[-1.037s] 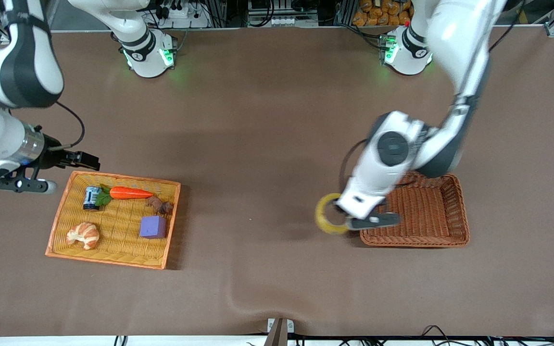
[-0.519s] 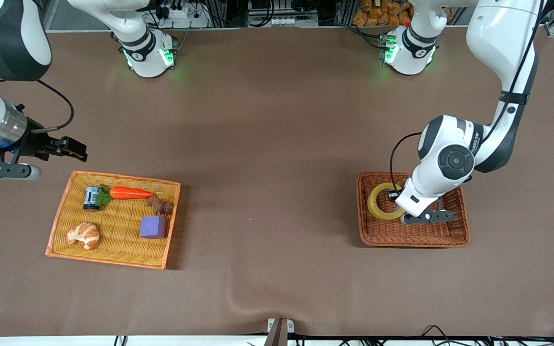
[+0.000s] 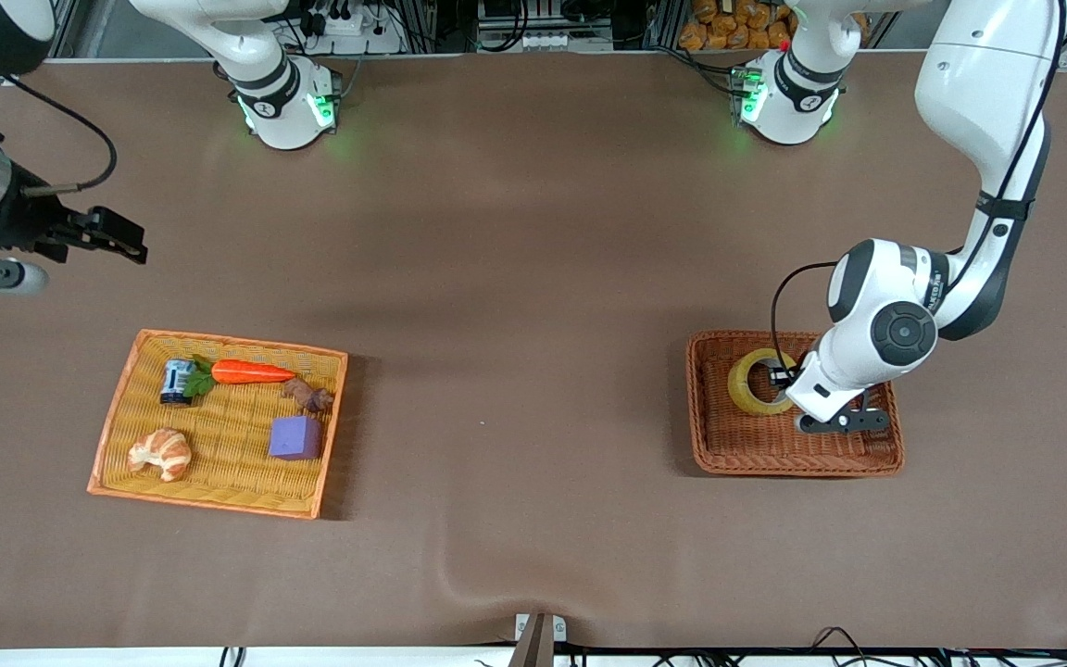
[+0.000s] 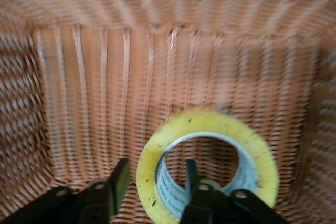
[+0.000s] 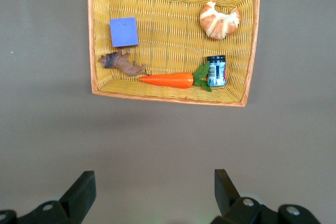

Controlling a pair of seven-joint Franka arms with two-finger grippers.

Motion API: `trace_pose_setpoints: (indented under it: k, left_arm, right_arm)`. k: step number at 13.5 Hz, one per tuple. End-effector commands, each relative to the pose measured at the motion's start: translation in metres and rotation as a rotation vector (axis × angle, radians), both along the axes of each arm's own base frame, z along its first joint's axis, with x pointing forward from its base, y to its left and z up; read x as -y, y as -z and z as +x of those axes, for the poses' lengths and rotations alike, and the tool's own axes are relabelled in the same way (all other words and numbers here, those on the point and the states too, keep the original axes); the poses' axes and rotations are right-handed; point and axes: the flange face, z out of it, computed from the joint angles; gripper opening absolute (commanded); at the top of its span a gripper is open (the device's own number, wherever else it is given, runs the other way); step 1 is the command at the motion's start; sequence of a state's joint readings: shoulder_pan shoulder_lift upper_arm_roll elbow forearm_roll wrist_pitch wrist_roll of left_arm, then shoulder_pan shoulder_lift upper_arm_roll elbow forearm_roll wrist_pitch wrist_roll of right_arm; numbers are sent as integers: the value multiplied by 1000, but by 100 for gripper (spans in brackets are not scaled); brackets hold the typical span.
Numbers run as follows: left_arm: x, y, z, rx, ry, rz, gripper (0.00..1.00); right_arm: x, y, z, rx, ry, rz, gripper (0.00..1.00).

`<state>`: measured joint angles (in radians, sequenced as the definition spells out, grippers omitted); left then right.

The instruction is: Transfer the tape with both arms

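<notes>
the tape (image 4: 207, 163), judged light and stiff, is straddled across its wall by the left gripper (image 4: 155, 182), slightly parted, in the brown basket (image 3: 709, 445); the right gripper (image 5: 152, 192) is held wide open, empty.

- Robotics lab, by the look of it.
- Two white Franka arms (image 3: 978, 120) bolted to a brown-covered table (image 3: 533, 232), bases lit green.
- Aluminium framing, power strips (image 3: 348, 18) and loose cables along the table's edges.

Even overhead light falls on my desk (image 3: 533, 278), shadows soft beside both baskets; my left wrist view is blurred, wicker smeared.
</notes>
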<state>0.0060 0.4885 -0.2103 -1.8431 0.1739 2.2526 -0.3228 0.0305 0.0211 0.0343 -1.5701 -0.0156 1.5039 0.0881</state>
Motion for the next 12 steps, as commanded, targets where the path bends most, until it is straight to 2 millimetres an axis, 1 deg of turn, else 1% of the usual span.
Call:
trace_pose_setpoints:
  k: [1, 2, 3, 5, 7, 8, 10, 11, 12]
  left_arm:
    - [3, -85, 4, 84, 39, 29, 100]
    - [4, -119, 5, 85, 35, 42, 100]
    - [2, -156, 3, 70, 20, 51, 100]
    - [-2, -234, -6, 90, 1, 71, 100]
    - [-4, -293, -19, 117, -14, 81, 100]
    - [-7, -313, -25, 128, -21, 85, 100]
    - [-8, -343, -35, 146, -35, 64, 100]
    - [-9, -354, -40, 141, -42, 60, 100]
    - [-15, -358, -42, 131, -53, 65, 100]
  right_arm:
    - [-2, -10, -7, 9, -2, 16, 100]
    - [1, -15, -6, 19, 4, 16, 100]
    - [0, -19, -8, 26, 3, 16, 100]
    - [-4, -32, -15, 45, -5, 17, 100]
    - [-3, -33, -16, 42, -3, 17, 100]
    - [-2, -33, -17, 42, 0, 17, 100]
    - [2, -37, -20, 43, 6, 16, 100]
    - [4, -38, -20, 45, 9, 16, 100]
    - [5, -37, -20, 45, 10, 18, 100]
